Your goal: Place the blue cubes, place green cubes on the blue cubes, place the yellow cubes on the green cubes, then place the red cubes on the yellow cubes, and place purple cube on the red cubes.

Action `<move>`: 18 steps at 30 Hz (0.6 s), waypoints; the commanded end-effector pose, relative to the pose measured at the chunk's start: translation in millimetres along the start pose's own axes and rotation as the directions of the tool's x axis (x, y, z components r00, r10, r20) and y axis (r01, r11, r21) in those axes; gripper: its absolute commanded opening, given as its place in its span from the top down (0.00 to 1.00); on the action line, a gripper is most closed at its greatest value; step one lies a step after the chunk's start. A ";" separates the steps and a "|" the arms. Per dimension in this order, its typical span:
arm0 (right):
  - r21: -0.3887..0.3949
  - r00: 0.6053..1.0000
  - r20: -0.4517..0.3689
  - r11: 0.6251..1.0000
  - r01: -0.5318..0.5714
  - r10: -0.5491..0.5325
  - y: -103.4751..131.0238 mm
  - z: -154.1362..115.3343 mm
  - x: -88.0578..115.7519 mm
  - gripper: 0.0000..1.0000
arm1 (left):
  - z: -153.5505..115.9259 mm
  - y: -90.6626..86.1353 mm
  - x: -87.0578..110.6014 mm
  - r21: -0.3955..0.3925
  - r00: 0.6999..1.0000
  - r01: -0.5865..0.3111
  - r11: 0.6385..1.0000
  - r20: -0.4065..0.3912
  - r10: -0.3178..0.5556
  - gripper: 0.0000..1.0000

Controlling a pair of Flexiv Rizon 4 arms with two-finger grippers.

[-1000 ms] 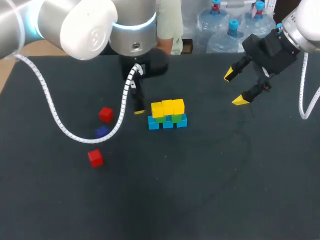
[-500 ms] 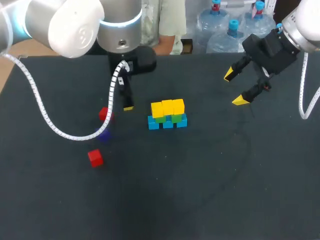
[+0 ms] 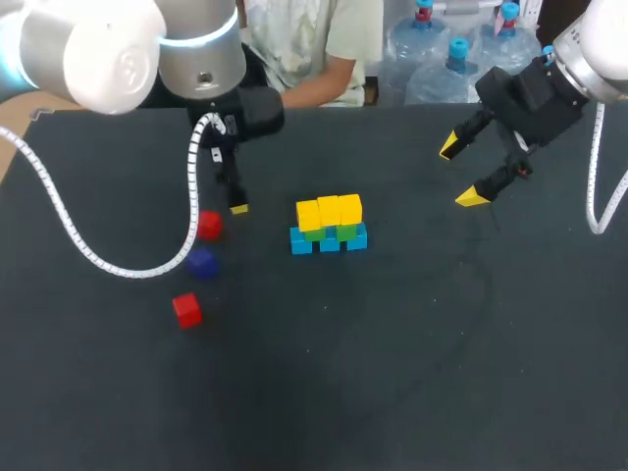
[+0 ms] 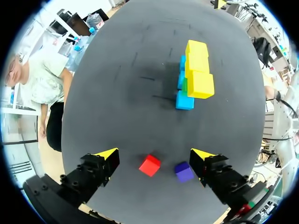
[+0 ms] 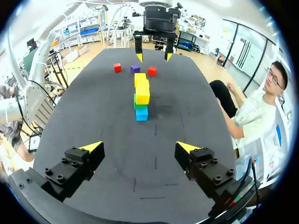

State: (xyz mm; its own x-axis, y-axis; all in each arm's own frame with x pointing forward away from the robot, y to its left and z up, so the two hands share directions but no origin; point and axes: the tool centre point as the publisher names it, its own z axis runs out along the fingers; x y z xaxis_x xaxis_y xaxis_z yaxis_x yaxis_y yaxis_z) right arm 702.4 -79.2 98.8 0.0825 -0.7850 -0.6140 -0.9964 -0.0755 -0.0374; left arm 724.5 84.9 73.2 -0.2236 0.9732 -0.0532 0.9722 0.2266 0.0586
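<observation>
- On the dark table [image 3: 412, 343], just above and slightly right of frame centre: a row of blue cubes [image 3: 329, 241], with green cubes [image 3: 315, 234] on them and yellow cubes [image 3: 330, 211] on top.
- Left of that stack, well apart from it: a red cube [image 3: 209, 226], just below it a purple cube [image 3: 201, 262], and lower still a second red cube [image 3: 186, 310], all loose on the cloth.
- Upper left: left gripper [image 4: 155, 154] spread wide and holding nothing; in the wrist view, the near red cube [image 4: 149, 165] between its fingers and the purple cube [image 4: 184, 171] close by one finger, neither touched.
- White coiled cable [image 3: 98, 257] drooping from the left arm, looping low just beside the upper red cube and the purple one.
- Upper right, near the far edge: right gripper [image 3: 461, 173] also spread wide and empty, well apart from the stack.
- Open cloth across the whole lower half and right side of the frame; tightest room around the loose cubes, between cable and stack.
</observation>
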 end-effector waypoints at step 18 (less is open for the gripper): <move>0.000 1.000 0.001 1.000 0.001 -0.001 0.0 0.1 0.1 0.00 | 7.5 29.1 46.1 -0.015 0.995 -0.085 0.996 -0.050 0.084 0.00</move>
State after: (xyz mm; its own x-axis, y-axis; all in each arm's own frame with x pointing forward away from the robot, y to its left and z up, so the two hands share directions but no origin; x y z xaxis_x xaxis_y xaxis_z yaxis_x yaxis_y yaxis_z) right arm 702.5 -79.2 98.8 0.0825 -0.7850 -0.6140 -0.9964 -0.0755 -0.0374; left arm 738.6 132.9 65.3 -0.1465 0.9892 -0.0056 0.9850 0.1464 0.0912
